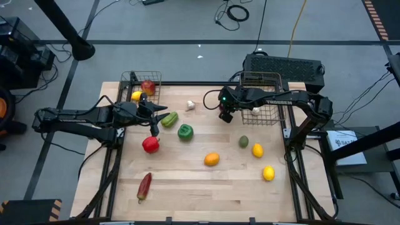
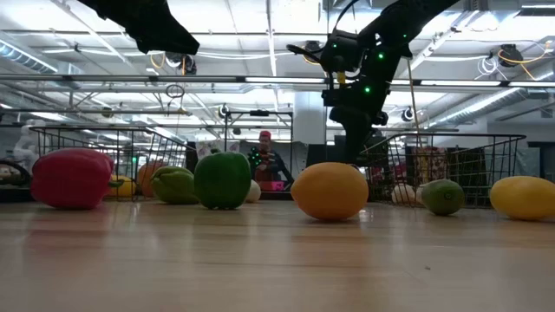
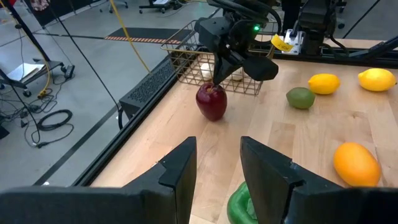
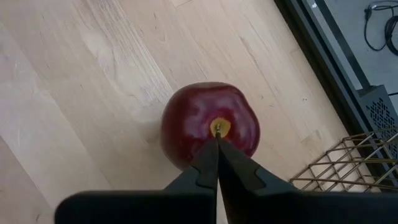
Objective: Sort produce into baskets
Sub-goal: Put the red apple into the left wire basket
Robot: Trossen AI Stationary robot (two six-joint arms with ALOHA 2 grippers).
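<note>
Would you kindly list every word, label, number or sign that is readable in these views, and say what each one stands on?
None can be read.
White label on the gear beside the table's right edge, high view: print too small to read.
Yellow tag behind the wire basket, left wrist view: blurred, no legible text.
Dark red apple, wooden table: no writing on either.

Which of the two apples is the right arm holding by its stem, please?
The dark red apple beside the right basket, pinched by the right gripper; the other apple sits in the left basket.
</note>
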